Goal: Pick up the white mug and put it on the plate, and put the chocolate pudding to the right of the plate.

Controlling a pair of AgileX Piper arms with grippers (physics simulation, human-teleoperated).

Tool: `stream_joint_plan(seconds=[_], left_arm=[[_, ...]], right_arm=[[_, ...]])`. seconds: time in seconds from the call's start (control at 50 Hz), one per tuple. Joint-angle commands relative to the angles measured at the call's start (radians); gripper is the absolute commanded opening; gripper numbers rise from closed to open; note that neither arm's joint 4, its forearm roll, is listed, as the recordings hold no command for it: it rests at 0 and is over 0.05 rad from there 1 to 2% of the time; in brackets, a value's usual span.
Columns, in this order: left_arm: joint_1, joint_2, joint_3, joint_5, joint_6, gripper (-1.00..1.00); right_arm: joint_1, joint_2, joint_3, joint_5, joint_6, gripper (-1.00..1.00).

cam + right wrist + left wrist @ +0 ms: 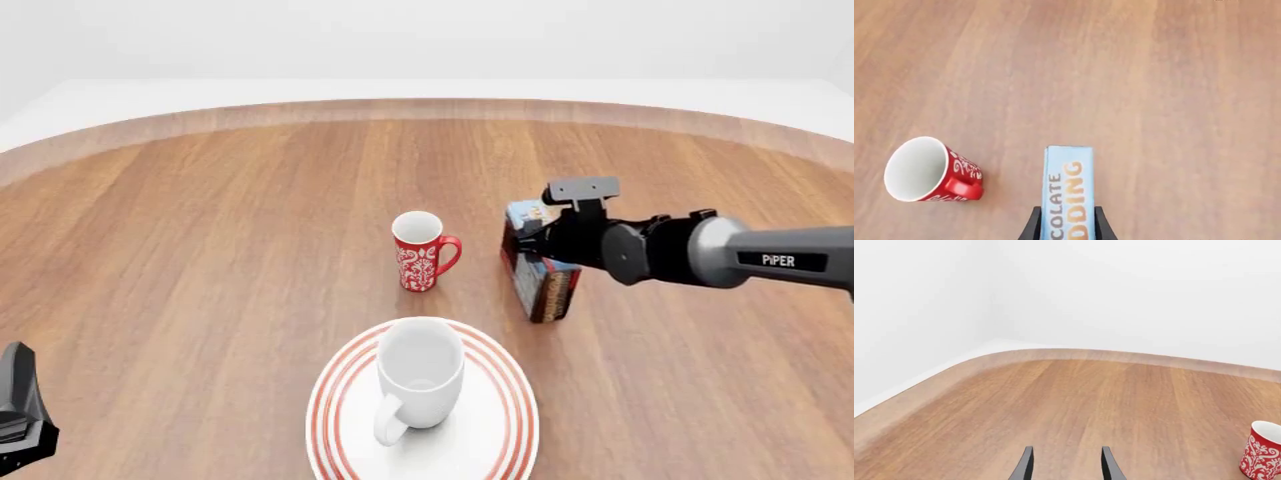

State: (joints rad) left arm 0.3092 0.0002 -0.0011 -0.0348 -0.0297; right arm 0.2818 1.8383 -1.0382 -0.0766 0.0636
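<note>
Now: my right fingers (1065, 225) clamp pudding (1067, 190) on both flat sides; carton upright on edge on desk (200, 230), at 1 o'clock from plate (514, 440). White mug (419, 375) stands on plate, handle toward 6. Red mug (419, 250) at 12 from plate, just left of pudding. Left fingers (1066, 465) parted, nothing between, over bare desk.

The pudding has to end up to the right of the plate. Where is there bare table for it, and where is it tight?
Bare wood lies right of the plate, below the chocolate pudding in the right gripper. It is tight between the red mug and the plate, which holds the white mug.
</note>
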Motion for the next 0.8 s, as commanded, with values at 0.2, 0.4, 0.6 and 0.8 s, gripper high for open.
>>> stream_joint_plan(seconds=[0.2, 0.4, 0.6, 0.8], left_arm=[[0.0, 0.0, 0.0, 0.0, -0.001, 1.0], [0.0, 0.0, 0.0, 0.0, 0.0, 1.0], [0.0, 0.0, 0.0, 0.0, 0.0, 1.0], [0.004, 0.0, 0.0, 0.008, 0.001, 1.0]], right_arm=[[-0.009, -0.052, 0.033, 0.006, 0.011, -1.0], [0.002, -0.098, 0.039, 0.025, 0.021, -1.0], [0.013, -0.137, 0.042, 0.044, 0.032, -1.0], [0.011, -0.184, 0.055, 0.061, 0.049, -1.0]])
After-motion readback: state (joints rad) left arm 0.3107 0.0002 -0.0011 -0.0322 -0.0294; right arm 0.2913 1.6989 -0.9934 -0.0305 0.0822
